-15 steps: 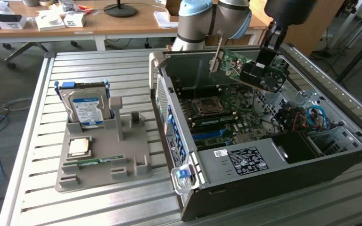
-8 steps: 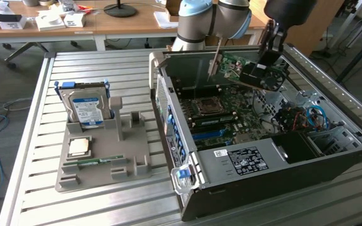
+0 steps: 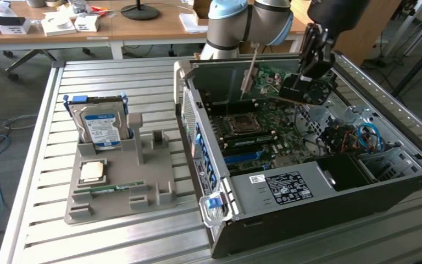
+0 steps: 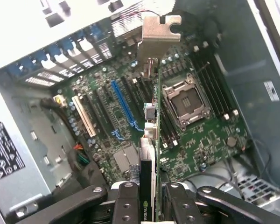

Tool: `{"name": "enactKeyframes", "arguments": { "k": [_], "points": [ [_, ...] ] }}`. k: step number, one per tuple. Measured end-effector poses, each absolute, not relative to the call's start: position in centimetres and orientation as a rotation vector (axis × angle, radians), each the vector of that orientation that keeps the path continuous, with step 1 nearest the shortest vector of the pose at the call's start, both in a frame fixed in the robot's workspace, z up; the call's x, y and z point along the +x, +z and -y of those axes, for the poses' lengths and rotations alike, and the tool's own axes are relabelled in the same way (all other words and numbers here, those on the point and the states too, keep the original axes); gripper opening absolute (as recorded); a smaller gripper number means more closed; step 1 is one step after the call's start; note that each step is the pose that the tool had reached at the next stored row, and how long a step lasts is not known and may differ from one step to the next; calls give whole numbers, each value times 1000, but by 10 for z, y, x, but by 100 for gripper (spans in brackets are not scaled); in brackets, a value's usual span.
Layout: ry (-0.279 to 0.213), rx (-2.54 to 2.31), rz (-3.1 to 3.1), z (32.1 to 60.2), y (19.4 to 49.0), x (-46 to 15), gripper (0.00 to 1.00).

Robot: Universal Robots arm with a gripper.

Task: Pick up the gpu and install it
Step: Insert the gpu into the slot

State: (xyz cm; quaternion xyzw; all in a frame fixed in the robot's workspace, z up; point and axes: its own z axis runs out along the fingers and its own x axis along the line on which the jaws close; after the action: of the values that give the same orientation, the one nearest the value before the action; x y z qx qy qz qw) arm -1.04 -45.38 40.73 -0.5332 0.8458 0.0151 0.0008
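The gpu (image 3: 268, 78) hangs tilted above the motherboard inside the open computer case (image 3: 387, 190), its metal bracket toward the case's rear wall. My gripper (image 3: 293, 88) is shut on the card's other end. In the wrist view the gpu (image 4: 149, 149) shows edge-on between my two black fingers (image 4: 127, 205), with its silver bracket (image 4: 161, 30) at the far end. It hovers above the board, beside the long blue slot (image 4: 123, 105) and apart from it.
The CPU socket (image 3: 242, 124) and the power supply (image 3: 284, 187) lie inside the case. On the exterior view's left, a grey holder (image 3: 116, 192) carries a hard drive (image 3: 103, 124), a processor chip (image 3: 94, 171) and a green memory stick (image 3: 112, 188).
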Motion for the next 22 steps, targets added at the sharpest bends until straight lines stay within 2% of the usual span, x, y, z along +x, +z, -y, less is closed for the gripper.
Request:
{"name": "enactKeyframes", "arguments": {
  "k": [22],
  "points": [
    [46,-2144,-2302,454,404,-10,26]
  ]
}}
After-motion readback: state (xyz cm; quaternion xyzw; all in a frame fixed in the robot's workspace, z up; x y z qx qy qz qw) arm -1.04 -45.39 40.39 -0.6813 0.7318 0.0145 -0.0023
